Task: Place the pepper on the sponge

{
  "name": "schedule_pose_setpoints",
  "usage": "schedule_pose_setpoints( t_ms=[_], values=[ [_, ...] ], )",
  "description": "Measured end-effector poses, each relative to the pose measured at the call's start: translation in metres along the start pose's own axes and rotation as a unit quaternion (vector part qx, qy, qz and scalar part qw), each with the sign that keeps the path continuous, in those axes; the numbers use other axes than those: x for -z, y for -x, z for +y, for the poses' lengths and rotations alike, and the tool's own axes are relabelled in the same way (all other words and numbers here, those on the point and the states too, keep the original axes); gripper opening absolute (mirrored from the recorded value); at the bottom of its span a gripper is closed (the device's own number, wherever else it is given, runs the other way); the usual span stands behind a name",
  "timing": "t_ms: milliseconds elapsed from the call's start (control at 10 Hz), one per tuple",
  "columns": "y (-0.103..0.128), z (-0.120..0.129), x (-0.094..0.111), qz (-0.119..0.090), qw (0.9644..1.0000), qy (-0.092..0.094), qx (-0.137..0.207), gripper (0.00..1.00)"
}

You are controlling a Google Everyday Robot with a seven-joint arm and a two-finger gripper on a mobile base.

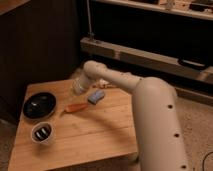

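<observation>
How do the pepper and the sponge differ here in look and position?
The pepper is orange, slim and tapered; the sponge is light blue and blocky. The pepper lies nearer the black bowl; the sponge sits further right. Both lie flat on the wooden table, apart from each other, with the claw over the table just behind them.
</observation>
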Motion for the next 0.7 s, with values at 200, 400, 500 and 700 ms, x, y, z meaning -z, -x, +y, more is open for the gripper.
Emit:
schedule_pose_setpoints(
  t_ms=[200, 400, 500, 700],
  values=[
    [0.005, -0.019, 0.066, 0.003, 0.999, -0.045, 0.003, 0.15],
    [0.003, -0.022, 0.089, 0.007, 0.9982, -0.06, 0.005, 0.35],
    [0.006, -0.021, 0.088, 0.006, 0.998, -0.062, 0.006, 0.46],
    [-0.004, -0.012, 0.082, 0.009, 0.9977, -0.067, -0.002, 0.65]
  ],
)
